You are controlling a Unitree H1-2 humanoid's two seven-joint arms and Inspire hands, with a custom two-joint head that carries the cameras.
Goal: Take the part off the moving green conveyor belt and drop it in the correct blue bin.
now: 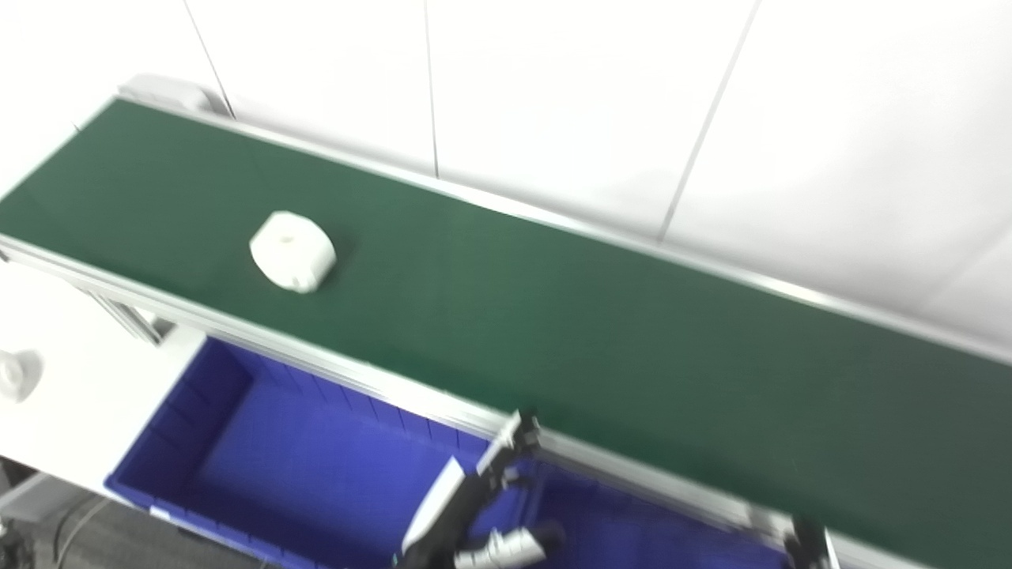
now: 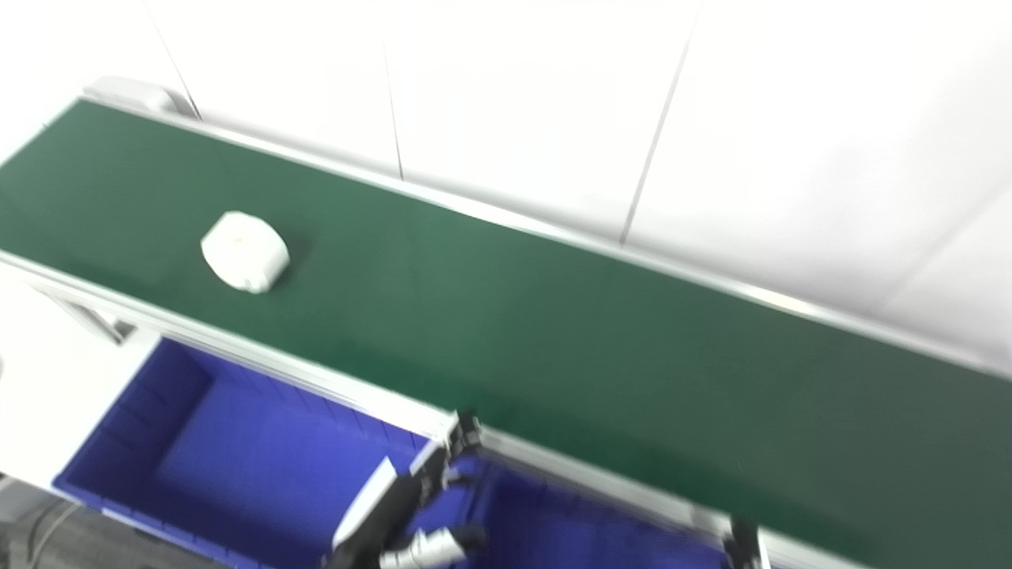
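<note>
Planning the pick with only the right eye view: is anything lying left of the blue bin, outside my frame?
Observer: Yes, a small white round object lies on the white surface left of the blue bin, off the belt.
Operator: Does the part on the belt have any feature on top? It is blurred here.
Observer: The white part on the green belt shows a small round hole in its top face.

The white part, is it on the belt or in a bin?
On the belt: the white part sits on the green conveyor belt, untouched.
</note>
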